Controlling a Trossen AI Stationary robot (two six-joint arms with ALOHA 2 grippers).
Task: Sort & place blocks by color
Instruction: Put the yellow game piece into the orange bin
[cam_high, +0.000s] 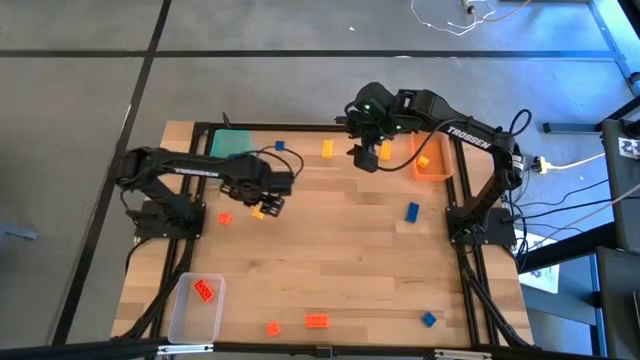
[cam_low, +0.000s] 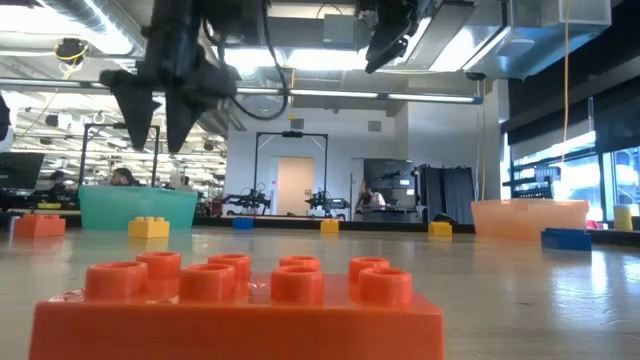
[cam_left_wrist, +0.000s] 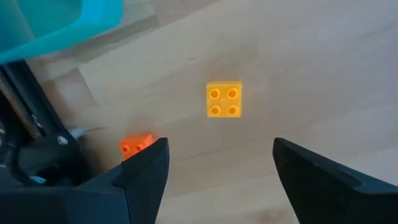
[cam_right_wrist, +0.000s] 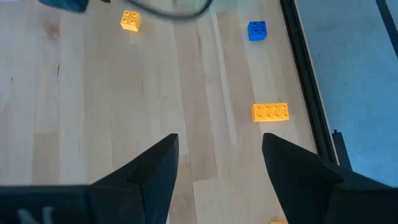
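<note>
Though partly hidden (gripper-shadowed), yellow block (cam_high: 259, 212)

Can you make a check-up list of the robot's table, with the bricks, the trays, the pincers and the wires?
Surface: wooden table, bare between bricks.
Job's things: yellow brick lies on the wood under the left pincer; red brick in the clear tray; yellow brick in the orange tray; blue brick and red long brick loose; green tray at the far edge.
Clutter: nothing seen.
Grippers: left pincer open above the yellow brick; right pincer open, holding nothing.
Cables: wires beside the right arm.
Surroundings: grey floor.
</note>
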